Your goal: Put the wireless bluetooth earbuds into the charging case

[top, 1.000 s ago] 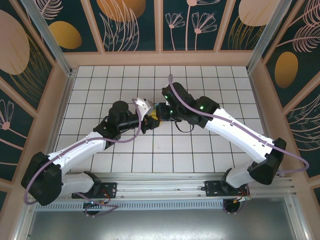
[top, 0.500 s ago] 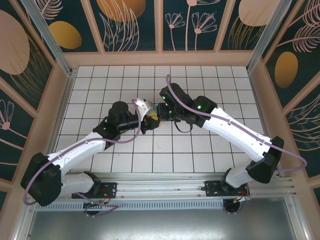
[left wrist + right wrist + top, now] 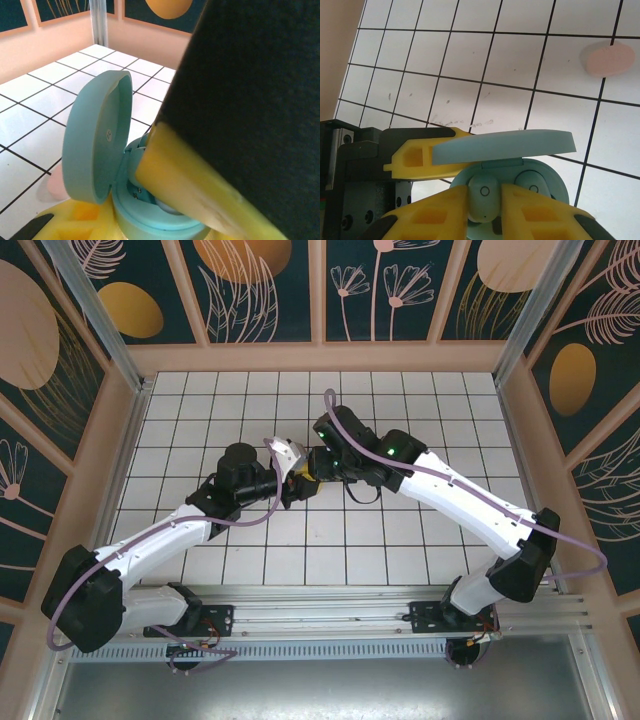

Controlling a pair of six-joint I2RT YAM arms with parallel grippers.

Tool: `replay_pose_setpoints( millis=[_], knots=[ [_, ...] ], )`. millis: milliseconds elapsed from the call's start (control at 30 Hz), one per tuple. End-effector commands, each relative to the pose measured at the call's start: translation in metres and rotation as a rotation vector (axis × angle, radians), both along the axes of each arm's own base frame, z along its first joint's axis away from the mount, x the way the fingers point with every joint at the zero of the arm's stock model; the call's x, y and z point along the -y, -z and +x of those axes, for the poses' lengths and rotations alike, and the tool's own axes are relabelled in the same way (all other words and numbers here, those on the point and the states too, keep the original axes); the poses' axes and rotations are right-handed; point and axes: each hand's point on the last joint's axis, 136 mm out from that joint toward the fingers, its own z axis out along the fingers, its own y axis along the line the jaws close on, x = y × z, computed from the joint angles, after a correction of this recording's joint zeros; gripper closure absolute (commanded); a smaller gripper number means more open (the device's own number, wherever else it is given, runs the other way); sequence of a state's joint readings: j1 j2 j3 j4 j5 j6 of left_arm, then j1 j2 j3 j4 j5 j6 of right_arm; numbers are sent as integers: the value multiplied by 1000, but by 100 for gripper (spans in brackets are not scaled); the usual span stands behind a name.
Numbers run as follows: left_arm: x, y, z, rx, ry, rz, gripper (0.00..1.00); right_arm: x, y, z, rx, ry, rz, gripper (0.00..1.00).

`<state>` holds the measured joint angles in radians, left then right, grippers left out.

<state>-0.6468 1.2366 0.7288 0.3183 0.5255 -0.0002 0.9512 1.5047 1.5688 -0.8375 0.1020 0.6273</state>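
The teal charging case (image 3: 547, 175) stands with its lid (image 3: 505, 148) swung up. My left gripper (image 3: 155, 227) is shut on the case's base, which sits between its yellow fingers (image 3: 75, 220). One light blue earbud (image 3: 483, 197) sits in the case's left socket, between the fingertips of my right gripper (image 3: 484, 210), which stand slightly apart from it on both sides. A second light blue earbud (image 3: 536, 184) rests in the right socket. In the top view both grippers, left (image 3: 297, 480) and right (image 3: 313, 472), meet at the table's middle, hiding the case.
A pink oval case (image 3: 610, 57) lies closed on the white tiled floor (image 3: 510, 60) beyond the teal one, seen also as a pink patch (image 3: 52, 182) behind the lid. Peach walls (image 3: 130, 420) ring the table.
The right arm has crept a little left and forward over the case. Its fingers have eased apart around the earbud. The left arm has held still.
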Motion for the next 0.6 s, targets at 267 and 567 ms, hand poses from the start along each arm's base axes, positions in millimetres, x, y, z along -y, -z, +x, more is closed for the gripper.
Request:
replay_pose_setpoints(
  millis=[267, 567],
  knots=[
    [-1, -19, 0, 79, 2, -33, 87, -2, -32, -10, 20, -32, 42, 68],
    [-1, -20, -6, 82, 28, -41, 89, 24, -100, 8, 188, 9, 174, 71]
  ],
)
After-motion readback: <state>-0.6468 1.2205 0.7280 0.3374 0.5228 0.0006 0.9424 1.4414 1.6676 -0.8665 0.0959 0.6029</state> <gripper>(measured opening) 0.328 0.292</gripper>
